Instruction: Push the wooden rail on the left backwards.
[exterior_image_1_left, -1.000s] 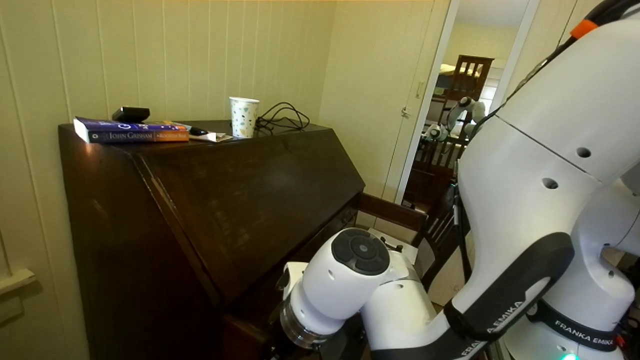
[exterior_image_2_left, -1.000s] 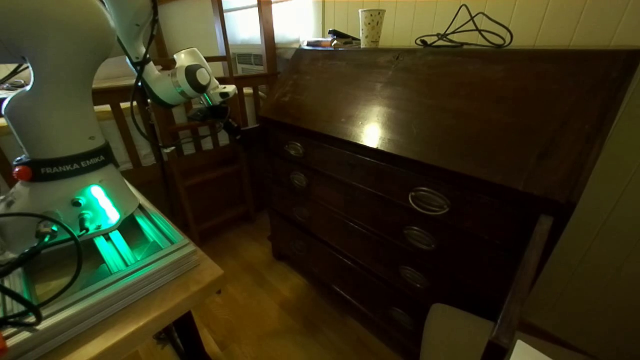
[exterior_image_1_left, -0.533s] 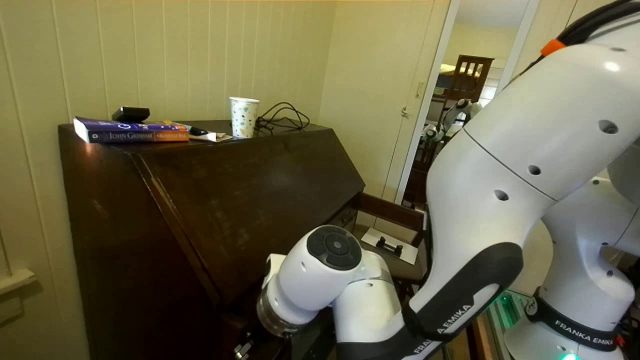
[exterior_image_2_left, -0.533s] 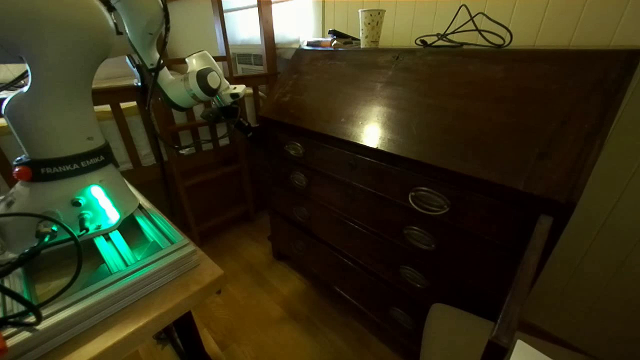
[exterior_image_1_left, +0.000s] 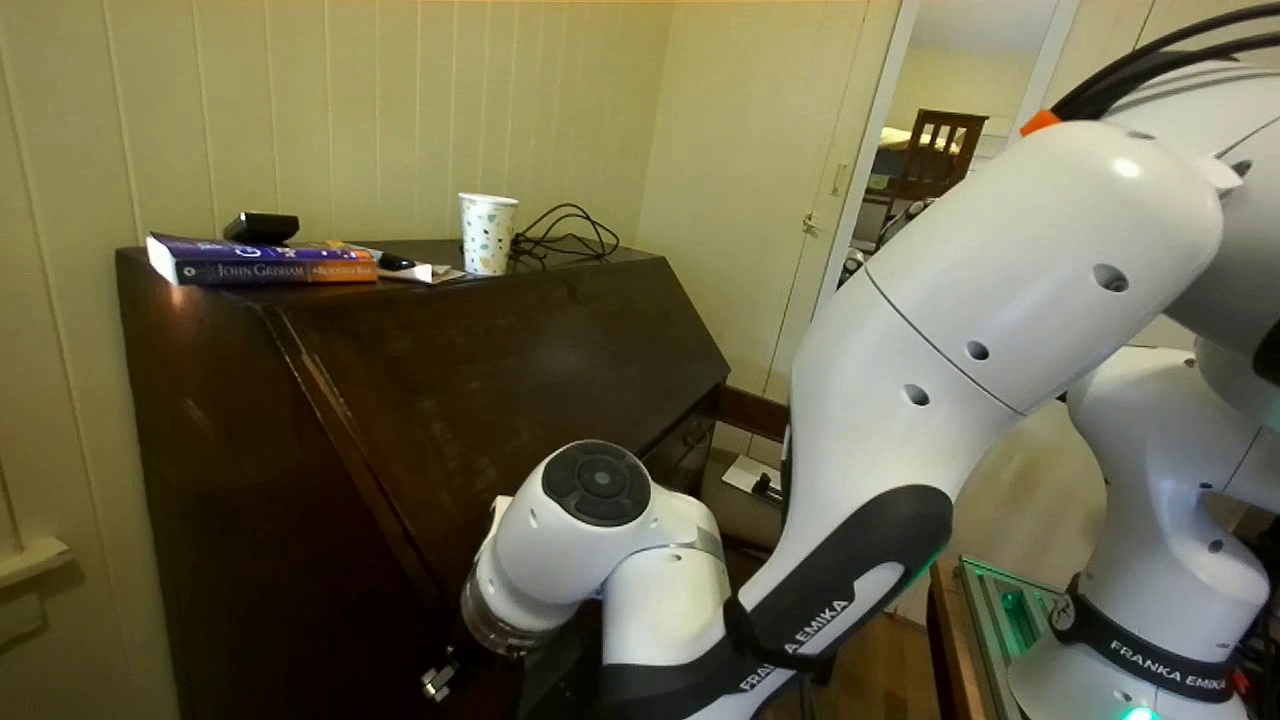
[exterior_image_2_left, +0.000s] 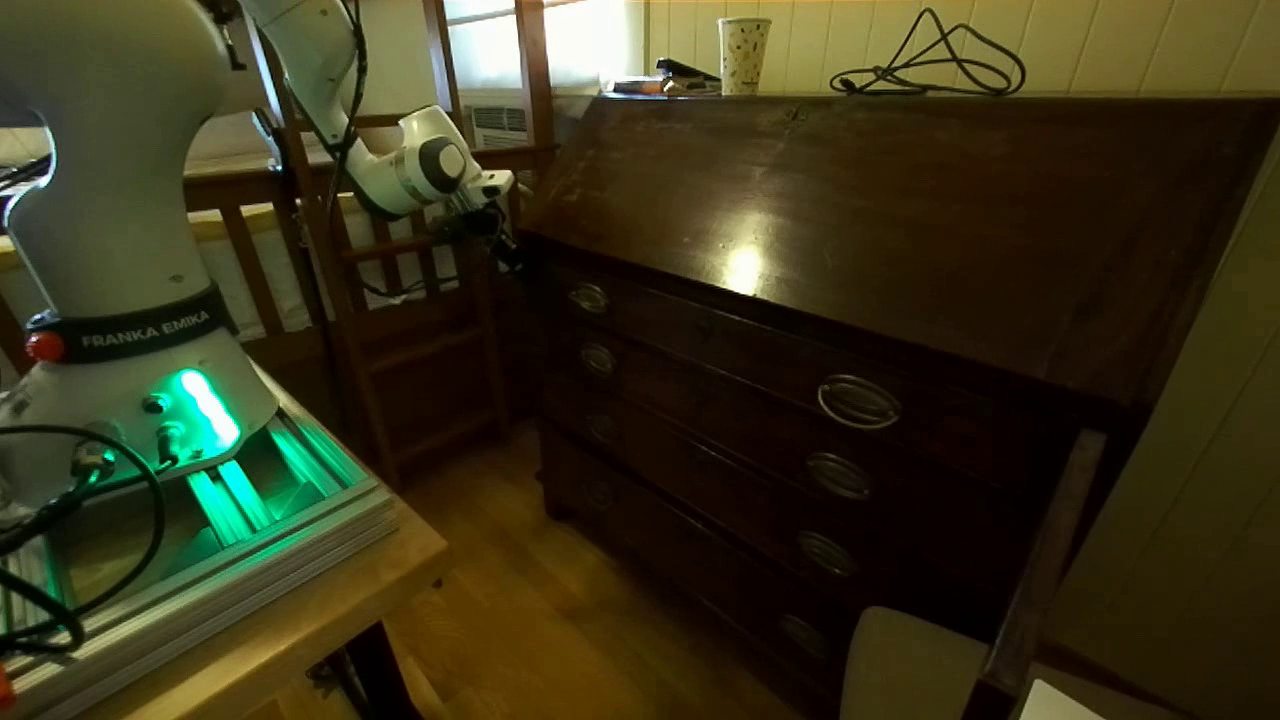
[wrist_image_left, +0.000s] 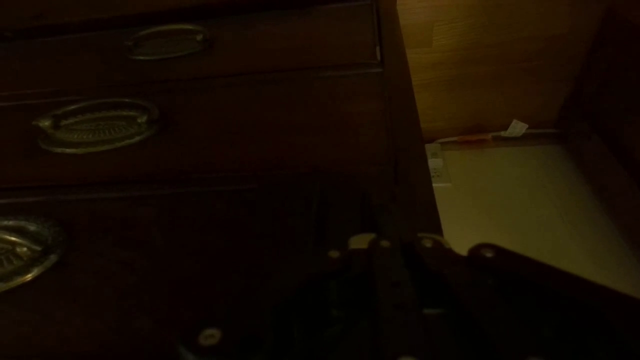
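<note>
Pincer (exterior_image_1_left: 437, 685), black, silver-tipped, hangs before the dark-brown slant-front wooden desk (exterior_image_1_left: 540, 370) in an exterior view; the wooden rail, lost in shadow, is presumably beside it, push probably unfinished. In an exterior view, honey-coloured floorboards (exterior_image_2_left: 560, 590) lie below it, cream panelling (exterior_image_2_left: 1130, 50) beyond. Wrist view: fingers (wrist_image_left: 362, 241) seem together.

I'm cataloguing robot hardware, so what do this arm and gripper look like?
The arm is white with rounded segments, dark panels and a round dark cap; white "FRANKA EMIKA" lettering marks the black base band. Black cables run beside an orange piece. The gripper looks black with small bright round spots; shadow hides finer detail.
</note>
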